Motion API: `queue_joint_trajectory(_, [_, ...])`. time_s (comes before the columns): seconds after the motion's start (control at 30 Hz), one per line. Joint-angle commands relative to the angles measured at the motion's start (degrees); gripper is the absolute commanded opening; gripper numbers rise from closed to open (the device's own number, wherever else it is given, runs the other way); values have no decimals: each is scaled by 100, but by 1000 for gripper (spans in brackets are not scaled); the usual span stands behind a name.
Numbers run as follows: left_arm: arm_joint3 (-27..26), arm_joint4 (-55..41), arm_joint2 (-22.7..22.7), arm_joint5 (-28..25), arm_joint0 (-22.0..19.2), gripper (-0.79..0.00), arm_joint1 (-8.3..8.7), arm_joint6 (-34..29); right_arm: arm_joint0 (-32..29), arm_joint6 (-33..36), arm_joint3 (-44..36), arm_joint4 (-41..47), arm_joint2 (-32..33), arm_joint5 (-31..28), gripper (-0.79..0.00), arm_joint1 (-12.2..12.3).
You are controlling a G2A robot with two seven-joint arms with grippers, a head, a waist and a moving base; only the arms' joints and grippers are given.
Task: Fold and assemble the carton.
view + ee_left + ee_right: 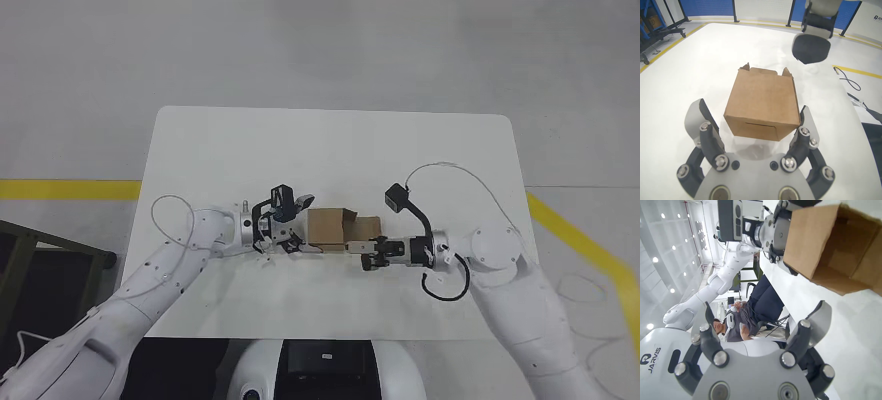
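Observation:
A brown carton [333,227] lies on its side in the middle of the white table [210,150]. Its closed end with a slot [761,106] faces my left gripper [753,106]. That gripper is open, with one finger on each side of the carton's near end; one fingertip [806,115] is at the carton's corner. The carton's open end [846,256] with loose flaps faces my right gripper [763,311], which is open and empty a short way off. In the top view the left gripper [297,240] and right gripper [368,256] flank the carton.
The right arm's black wrist camera [811,49] hangs above the table beyond the carton. The table's far half [330,150] is bare white surface. A thin cable [470,175] arcs over the table near the right arm.

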Motion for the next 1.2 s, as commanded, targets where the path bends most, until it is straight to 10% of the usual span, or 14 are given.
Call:
queue_joint_trajectory(0.0, [15, 21, -14, -10, -3, 0, -11, 8, -44, -22, 74, 9, -9, 3, 0, 9])
queue_joint_trajectory(1.17, [179, 482, -149, -435, -31, 0, -169, 151, 1684, -53, 2184, 490, -1534, -1695, 0, -449])
